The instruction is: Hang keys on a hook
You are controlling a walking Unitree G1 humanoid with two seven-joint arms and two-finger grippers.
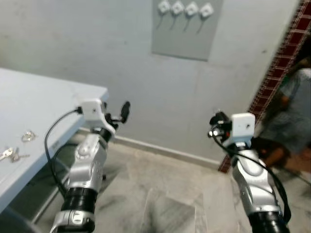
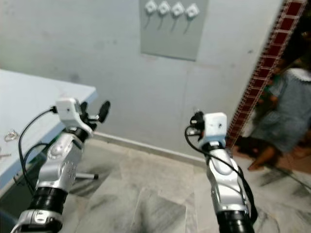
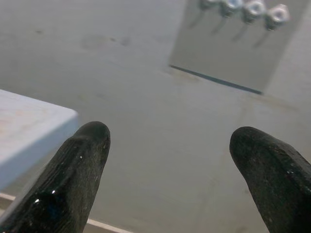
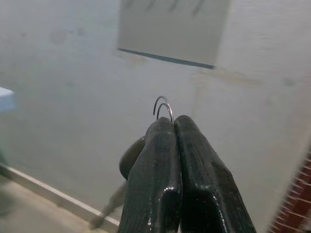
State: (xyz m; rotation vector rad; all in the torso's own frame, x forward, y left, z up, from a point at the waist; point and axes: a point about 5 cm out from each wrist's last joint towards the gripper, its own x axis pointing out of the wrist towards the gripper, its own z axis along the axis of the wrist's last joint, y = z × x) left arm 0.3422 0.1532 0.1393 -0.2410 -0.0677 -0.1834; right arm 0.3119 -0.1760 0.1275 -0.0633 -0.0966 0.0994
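Fingers of the right gripper (image 4: 172, 121) are pinching a key ring (image 4: 164, 106), poking upward for hooks (image 1: 184, 8); left gripper (image 3: 167, 145) is hovering spread.

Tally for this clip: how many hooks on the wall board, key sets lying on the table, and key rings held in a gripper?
Hooks on the wall board: 4
Key sets on the table: 2
Key rings held in the right gripper: 1
Total: 7
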